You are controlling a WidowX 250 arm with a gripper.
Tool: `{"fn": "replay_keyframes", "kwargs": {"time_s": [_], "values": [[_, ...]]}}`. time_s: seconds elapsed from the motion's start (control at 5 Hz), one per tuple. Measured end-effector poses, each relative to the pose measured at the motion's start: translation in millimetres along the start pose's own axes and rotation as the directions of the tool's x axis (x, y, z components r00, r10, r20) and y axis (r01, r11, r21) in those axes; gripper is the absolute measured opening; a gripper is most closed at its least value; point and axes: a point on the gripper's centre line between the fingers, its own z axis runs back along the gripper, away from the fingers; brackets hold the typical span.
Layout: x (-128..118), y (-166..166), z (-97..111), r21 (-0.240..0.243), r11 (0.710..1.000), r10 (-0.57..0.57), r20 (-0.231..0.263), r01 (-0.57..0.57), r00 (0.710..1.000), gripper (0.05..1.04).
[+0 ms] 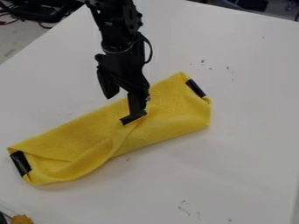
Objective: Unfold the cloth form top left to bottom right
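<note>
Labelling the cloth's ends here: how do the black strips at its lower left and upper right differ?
The lower-left strip looks wider; the upper-right strip looks narrower. The lower-left strip runs steeper in the view; the upper-right strip slants more. Both are black and lie on the yellow cloth.

yellow cloth [76,135], folded up into a longish slanted band, kinda creased and twisty along one edge, black strips [21,163] on both ends, lying right under the gripper [123,106], ends sticking out either side of it
</note>
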Motion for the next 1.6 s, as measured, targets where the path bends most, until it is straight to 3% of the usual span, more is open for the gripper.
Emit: {"fn": "replay_keyframes", "kwargs": {"time_s": [0.6,0.8,1.0,1.2,1.4,1.6], "values": [[-2.4,-7.0,-20.1,-0.047,0.999,0.021,-0.03,-0.023,0.999,1.0],[-3.3,-10.3,-24.1,-0.06,0.998,0.017,-0.018,-0.018,1.0,0.95],[-3.6,-11.2,-29.5,-0.065,0.998,0.001,-0.016,-0.002,1.0,0.778],[-3.6,-9.9,-29.3,-0.057,0.998,0.003,-0.018,-0.004,1.0,0.468],[-5.0,-9.6,-29.1,-0.051,0.999,0.007,-0.031,-0.008,0.999,0.218],[-3.0,-12.0,-28.8,-0.052,0.999,0.011,-0.026,-0.012,1.0,0.087]]}}
